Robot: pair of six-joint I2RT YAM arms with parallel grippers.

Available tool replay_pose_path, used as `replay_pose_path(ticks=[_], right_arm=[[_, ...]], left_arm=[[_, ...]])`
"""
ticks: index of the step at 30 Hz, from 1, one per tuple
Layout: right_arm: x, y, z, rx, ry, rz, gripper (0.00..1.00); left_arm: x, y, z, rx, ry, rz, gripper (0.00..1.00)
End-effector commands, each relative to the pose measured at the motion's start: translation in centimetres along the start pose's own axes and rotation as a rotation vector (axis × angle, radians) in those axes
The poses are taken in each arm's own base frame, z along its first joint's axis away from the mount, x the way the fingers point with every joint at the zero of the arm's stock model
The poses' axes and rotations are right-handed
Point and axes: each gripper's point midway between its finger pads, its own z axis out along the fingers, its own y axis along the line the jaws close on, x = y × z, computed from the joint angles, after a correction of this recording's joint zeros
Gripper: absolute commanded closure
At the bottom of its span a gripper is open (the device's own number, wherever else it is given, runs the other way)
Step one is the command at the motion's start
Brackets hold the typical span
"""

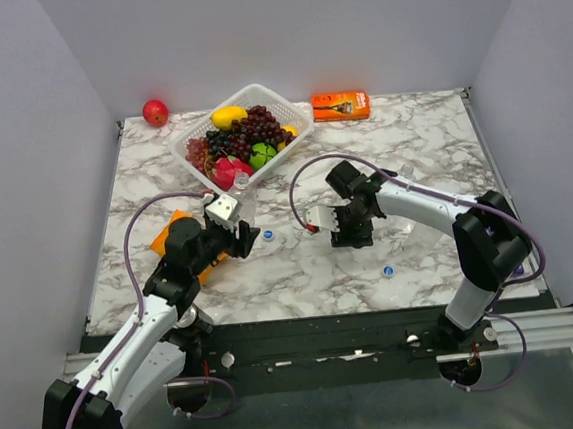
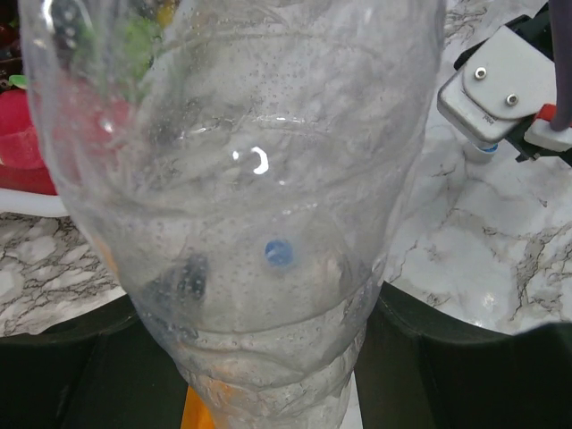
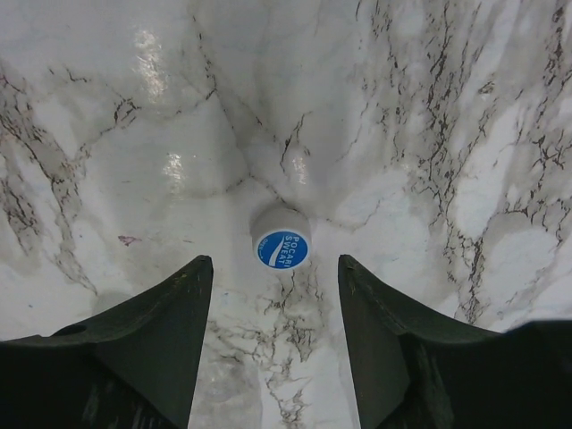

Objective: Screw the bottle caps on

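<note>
My left gripper (image 1: 234,229) is shut on a clear ribbed bottle (image 1: 240,190), held upright; the bottle (image 2: 250,179) fills the left wrist view between the dark fingers. My right gripper (image 1: 343,228) is open, pointing down just above the table. In the right wrist view a blue cap (image 3: 281,248) with a white mark lies on the marble just ahead of the gap between the open fingers (image 3: 152,340). A second cap (image 1: 268,236) lies beside the left gripper. A third cap (image 1: 387,271) lies near the right arm. I see no other bottles clearly.
A white basket (image 1: 255,89) of fruit stands at the back, just behind the held bottle. An orange box (image 1: 341,105) lies at the back and a red apple (image 1: 155,113) at the back left corner. A flat orange item (image 1: 171,233) lies under the left arm.
</note>
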Motion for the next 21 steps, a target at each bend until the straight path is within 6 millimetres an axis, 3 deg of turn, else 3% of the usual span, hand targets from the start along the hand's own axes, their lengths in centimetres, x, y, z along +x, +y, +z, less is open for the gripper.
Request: replay_pose_path(ticks=[1,21], right_arm=[[1.3,-0.5,1.5,0.038,0.048,-0.071,0.34],[1.4,-1.8,3.3,0.055,0.075,-0.061,0.4]], left_arm=[[0.4,0.3,-0.2,-0.018,0.014,-0.021,1.0],[0.8,0.2,0.2,-0.004,0.013,-0.035,1.0]])
